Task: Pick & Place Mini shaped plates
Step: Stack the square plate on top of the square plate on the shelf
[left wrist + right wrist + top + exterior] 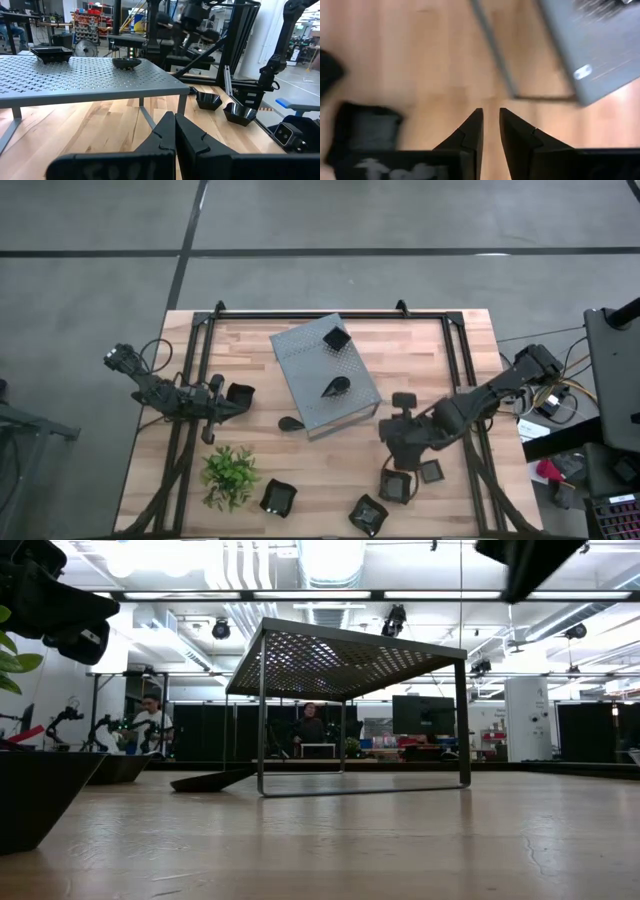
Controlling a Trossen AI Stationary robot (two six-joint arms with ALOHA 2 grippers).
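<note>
Glossy black mini plates lie scattered. On the grey perforated box (325, 375) rest a square one (336, 336) and a leaf one (335, 387). Another leaf plate (291, 423) lies on the wood at the box's near-left corner. Several square plates (278, 497) (368, 515) (431, 471) sit near the table's near edge. My right gripper (396, 463) (491, 131) points down beside a square plate (365, 131) (397, 485), its fingers a narrow gap apart and empty. My left gripper (174, 136) (226, 404) is shut and empty beside a square plate (240, 394).
A green plant (230, 475) stands near the table's near-left corner. The box (350, 660) stands on thin legs with open space beneath. A black frame (455, 360) runs along the left, far and right sides. People sit in the room beyond the table.
</note>
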